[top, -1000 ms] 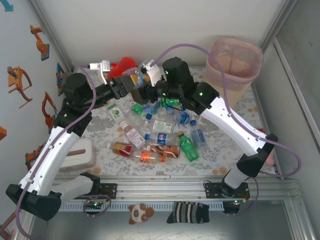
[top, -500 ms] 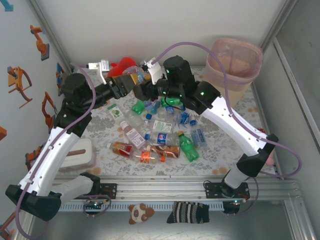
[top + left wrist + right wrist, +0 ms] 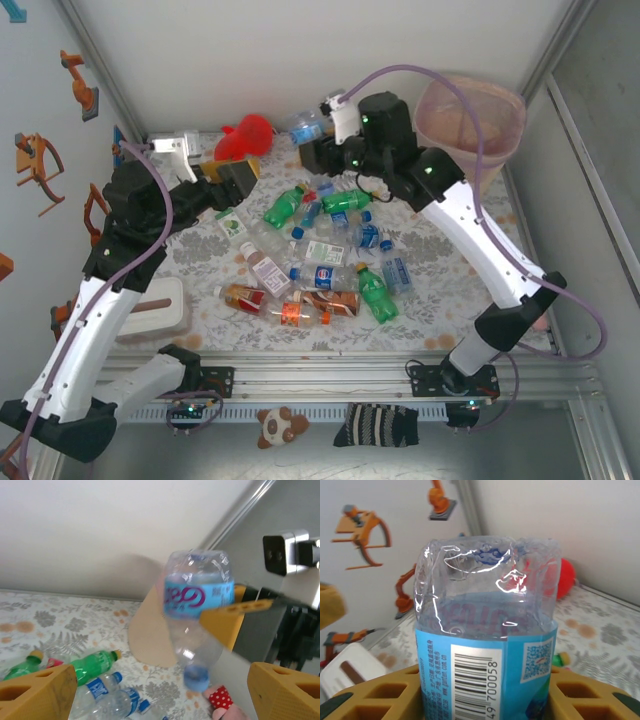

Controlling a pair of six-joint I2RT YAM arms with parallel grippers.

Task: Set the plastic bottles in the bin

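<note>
right gripper point(image 3: 485, 692) clenched on clear blue-label bottle point(image 3: 485, 605), label band between pads, crumpled base sticking out past fingertips. left gripper point(image 3: 160, 695) fingers spread wide, nothing between them, bottle hanging ahead, apart. step imo: carry to bin point(image 3: 505, 100). next: swing right fingers over rim, then release. other bottles point(image 3: 330, 275) lie below both grippers.

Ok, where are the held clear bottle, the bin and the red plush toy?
held clear bottle point(image 3: 199, 596), left wrist view, on its blue label
bin point(image 3: 495, 158), top external view, on its outer wall
red plush toy point(image 3: 245, 138), top external view, on its body
</note>
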